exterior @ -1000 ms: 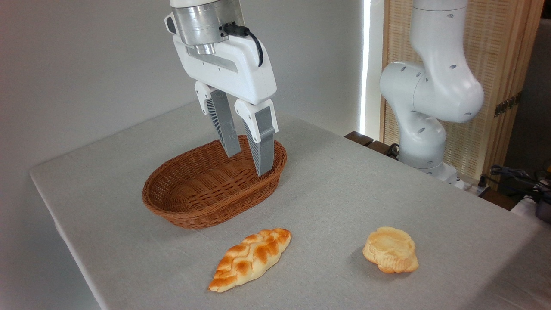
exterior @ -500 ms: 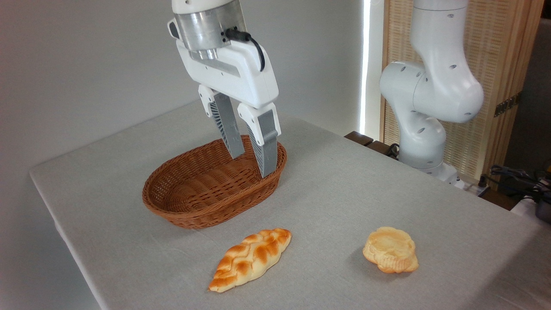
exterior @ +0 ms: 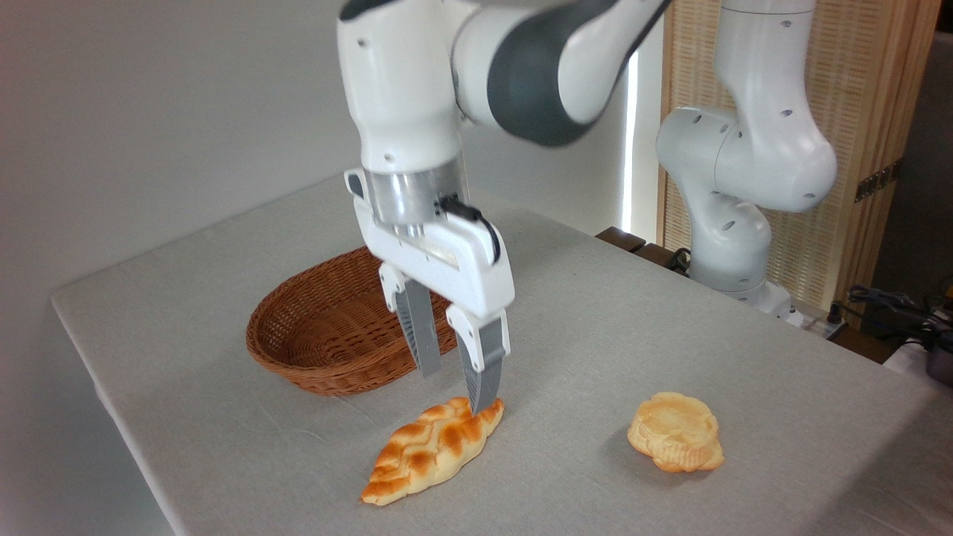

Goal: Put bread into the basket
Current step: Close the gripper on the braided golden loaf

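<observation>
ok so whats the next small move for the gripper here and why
Probably shift toward the loaf's middle, then lower. The open gripper sits over the upper right tip of the bread, which lies flat on the table outside the empty basket; a grasp at the pointed end looks likely to slip.

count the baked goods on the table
2. The braided bread lies near the front edge, just ahead of the basket, with the open gripper over its far end. The round pastry sits apart to its right. None seem hidden.

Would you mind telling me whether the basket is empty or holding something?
Empty as far as visible: the basket shows only bare weave; the arm hides its right end.
</observation>
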### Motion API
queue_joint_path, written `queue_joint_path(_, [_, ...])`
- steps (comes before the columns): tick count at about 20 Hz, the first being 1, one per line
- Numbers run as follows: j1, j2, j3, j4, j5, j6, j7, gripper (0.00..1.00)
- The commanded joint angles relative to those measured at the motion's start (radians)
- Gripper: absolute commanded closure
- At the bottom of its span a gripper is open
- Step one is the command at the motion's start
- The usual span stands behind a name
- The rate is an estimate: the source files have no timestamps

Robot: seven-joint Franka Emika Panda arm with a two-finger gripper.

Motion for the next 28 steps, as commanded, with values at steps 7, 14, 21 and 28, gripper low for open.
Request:
queue_joint_path(7, [-0.008,0.021,0.008,-0.100,0.007,0.173,-0.045,0.00])
queue_joint_path(14, [-0.008,0.055,0.008,-0.163,0.013,0.313,-0.045,0.00])
queue_joint_path(21, [-0.008,0.064,0.008,-0.167,0.014,0.331,-0.033,0.67])
queue_joint_path(28, [-0.008,0.064,0.008,-0.166,0.014,0.330,-0.030,0.69])
